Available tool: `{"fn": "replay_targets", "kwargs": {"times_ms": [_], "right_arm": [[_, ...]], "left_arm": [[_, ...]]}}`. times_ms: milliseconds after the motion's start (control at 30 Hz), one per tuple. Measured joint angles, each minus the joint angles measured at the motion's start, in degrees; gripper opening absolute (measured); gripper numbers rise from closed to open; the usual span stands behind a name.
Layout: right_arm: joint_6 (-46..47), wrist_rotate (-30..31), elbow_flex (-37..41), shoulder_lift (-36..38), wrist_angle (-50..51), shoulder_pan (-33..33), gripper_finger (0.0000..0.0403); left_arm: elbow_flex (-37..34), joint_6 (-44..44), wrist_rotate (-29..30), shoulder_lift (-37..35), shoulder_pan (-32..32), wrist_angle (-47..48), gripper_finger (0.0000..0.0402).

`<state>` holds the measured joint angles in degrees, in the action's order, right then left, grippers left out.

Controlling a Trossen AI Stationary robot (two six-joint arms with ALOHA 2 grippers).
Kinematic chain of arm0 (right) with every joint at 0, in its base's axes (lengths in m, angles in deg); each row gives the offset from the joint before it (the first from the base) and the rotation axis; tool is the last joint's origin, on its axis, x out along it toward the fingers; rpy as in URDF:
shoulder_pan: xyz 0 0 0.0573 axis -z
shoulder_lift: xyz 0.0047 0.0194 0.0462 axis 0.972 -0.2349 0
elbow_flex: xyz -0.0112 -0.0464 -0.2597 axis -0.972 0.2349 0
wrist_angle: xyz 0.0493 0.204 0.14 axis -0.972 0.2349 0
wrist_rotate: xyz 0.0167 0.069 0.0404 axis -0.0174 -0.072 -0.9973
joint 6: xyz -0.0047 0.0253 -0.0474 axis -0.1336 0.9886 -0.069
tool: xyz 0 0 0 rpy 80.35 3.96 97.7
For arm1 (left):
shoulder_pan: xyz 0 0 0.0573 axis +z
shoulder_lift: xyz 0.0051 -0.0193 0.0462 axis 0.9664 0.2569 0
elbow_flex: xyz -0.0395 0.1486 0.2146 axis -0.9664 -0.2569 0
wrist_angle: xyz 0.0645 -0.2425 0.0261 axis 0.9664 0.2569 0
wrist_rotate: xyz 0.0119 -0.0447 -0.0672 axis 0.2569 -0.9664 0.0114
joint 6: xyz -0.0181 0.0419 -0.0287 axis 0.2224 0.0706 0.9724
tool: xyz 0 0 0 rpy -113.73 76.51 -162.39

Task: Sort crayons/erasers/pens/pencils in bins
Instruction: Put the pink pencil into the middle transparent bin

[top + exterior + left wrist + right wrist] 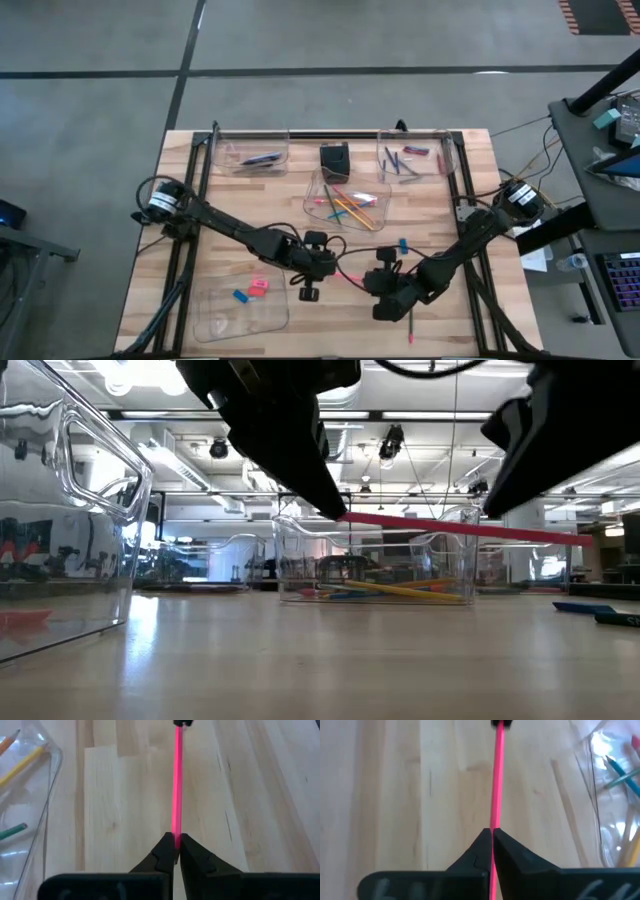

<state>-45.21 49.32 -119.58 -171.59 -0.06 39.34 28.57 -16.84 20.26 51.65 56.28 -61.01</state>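
Observation:
A pink pencil hangs in the air between my two grippers, near the table's front middle. My left gripper is shut on one end of it and my right gripper is shut on it farther along. In the low view the pencil runs almost level above the tabletop. The middle bin holds several bright pencils. The far left bin holds a dark pen. The far right bin holds crayons. A pink eraser and a blue eraser lie in the near left bin. My left gripper pinches the pencil's end between its two fingertips. The fingers slant down and the pencil sticks straight out ahead of them. The pencil is lifted clear of the table. My right gripper pinches the pencil between its two fingers, slanting down from the opposite side. The pencil runs on back between the fingers, so the hold is short of that end. It is clear of the table, almost level.
A small black box stands between the two far bins. A small blue piece lies on bare wood right of centre. A dark pencil with a pink tip lies near the front edge under the right arm. Black frame rails run along both table sides.

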Motion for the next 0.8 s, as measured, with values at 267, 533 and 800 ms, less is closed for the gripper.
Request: {"fn": "replay_targets", "kwargs": {"times_ms": [267,533,800], "right_arm": [[-1.35,-1.49,-2.69,1.5,-0.02,0.12,0.0064],[0.82,-1.94,-0.6,1.09,0.19,0.74,0.0154],[1.36,-1.03,0.12,-0.77,-0.54,1.98,0.0211]], "left_arm": [[-0.02,0.07,0.0,0.0,0.0,0.24,0.0],[0.04,0.16,0.0,0.0,-0.04,0.24,0.0],[0.07,0.35,-0.02,0.0,-0.11,0.14,0.0]]}}
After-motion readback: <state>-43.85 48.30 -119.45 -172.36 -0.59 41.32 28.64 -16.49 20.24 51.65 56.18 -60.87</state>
